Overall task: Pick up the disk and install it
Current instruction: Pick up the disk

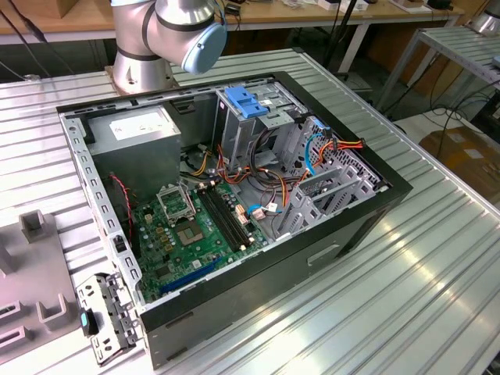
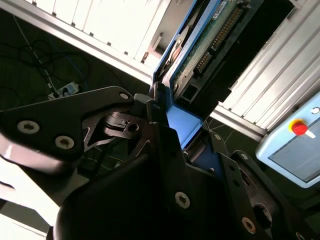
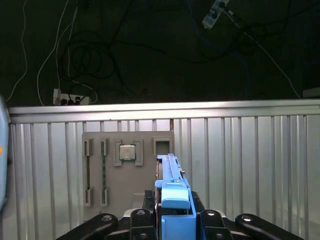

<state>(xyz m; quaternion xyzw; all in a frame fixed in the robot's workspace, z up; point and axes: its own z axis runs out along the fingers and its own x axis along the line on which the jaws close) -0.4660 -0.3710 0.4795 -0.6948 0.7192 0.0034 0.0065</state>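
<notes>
The jaws are clenched on the disk (image 3: 172,180) at its blue-railed end. Its long axis runs straight out from them, edge-on above the tabletop (image 3: 250,165). In the exterior view, the drive cage (image 1: 328,191) lies at two o'clock from the motherboard (image 1: 187,234).

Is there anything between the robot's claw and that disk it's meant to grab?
Nothing visible stands between them. In both wrist views the gripper is closed on the disk itself, clamping it edge-on by its blue side rails.
</notes>
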